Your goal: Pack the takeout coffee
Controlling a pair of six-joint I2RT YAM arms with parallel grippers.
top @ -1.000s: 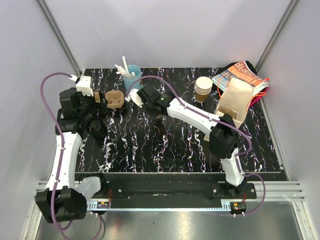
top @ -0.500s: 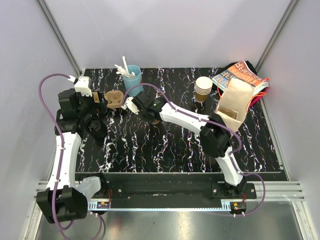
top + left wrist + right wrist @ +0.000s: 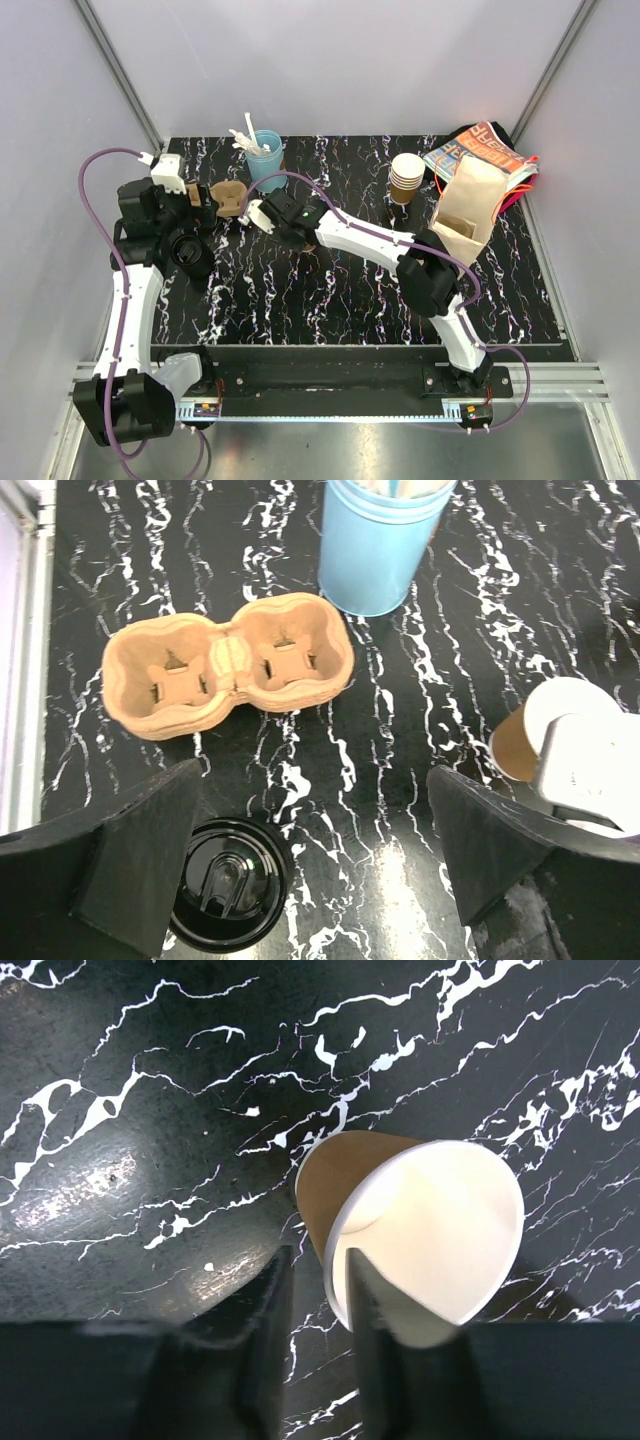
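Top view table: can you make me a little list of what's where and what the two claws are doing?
coffee cup: brown, white inside, empty, right of the carrier
right gripper: fingers either side of the cup's wall, small gap showing
left gripper: wide open, holding nothing, over the black lid
carrier: two slots, both empty
blue cup: behind the carrier
paper bag: far right, beside the cup stack

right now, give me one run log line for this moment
left gripper: open, empty | right gripper: open, astride coffee cup wall | coffee cup: outside paper bag, near cup carrier
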